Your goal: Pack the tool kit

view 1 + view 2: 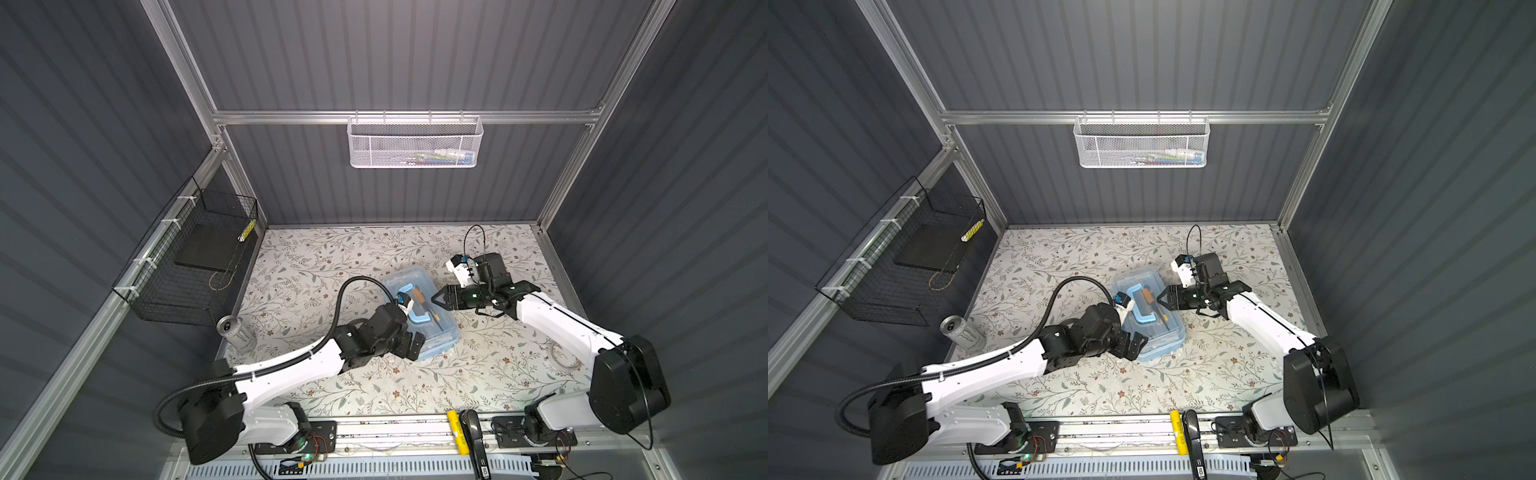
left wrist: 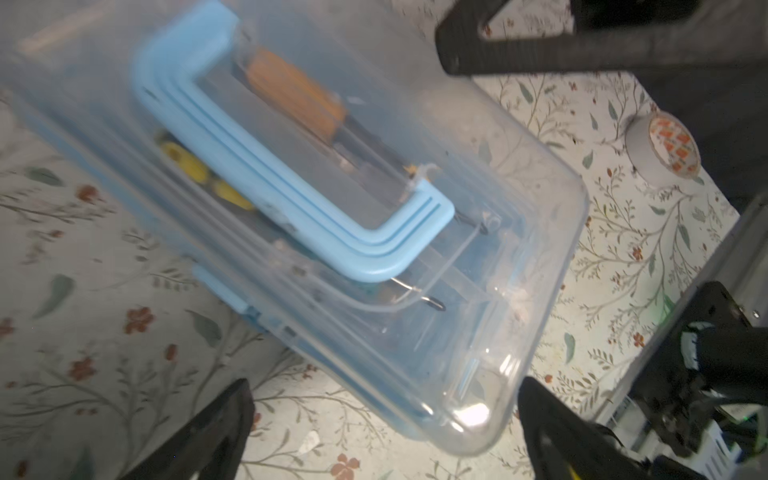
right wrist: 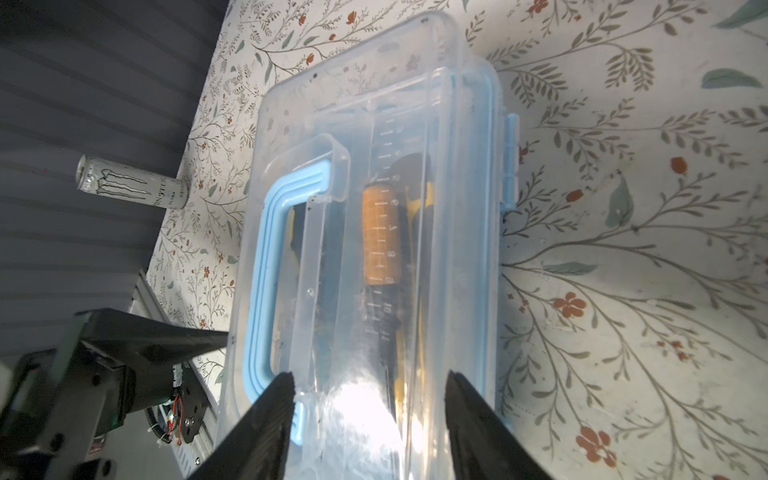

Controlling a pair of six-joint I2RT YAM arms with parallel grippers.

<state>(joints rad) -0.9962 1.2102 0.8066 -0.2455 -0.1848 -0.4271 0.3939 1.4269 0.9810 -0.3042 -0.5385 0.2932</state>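
Observation:
The tool kit (image 1: 432, 328) (image 1: 1160, 332) is a light-blue box with its clear lid down and its blue handle (image 2: 257, 166) (image 3: 266, 266) lying flat. It sits mid-table in both top views. Through the lid I see an orange-handled tool (image 3: 380, 232) and yellow pieces (image 2: 187, 162). My left gripper (image 1: 415, 347) (image 2: 384, 419) is open at the box's near corner, which lies between its fingers (image 2: 224, 432) untouched. My right gripper (image 1: 436, 298) (image 3: 370, 399) hovers over the lid's end nearest that arm, jaws apart with nothing between them.
A white energy-drink can (image 1: 235, 330) (image 3: 133, 187) stands at the table's left edge. A tape roll (image 2: 665, 145) (image 1: 565, 357) lies on the right. A white mesh basket (image 1: 415, 141) hangs on the back wall, a black wire basket (image 1: 187, 266) on the left wall.

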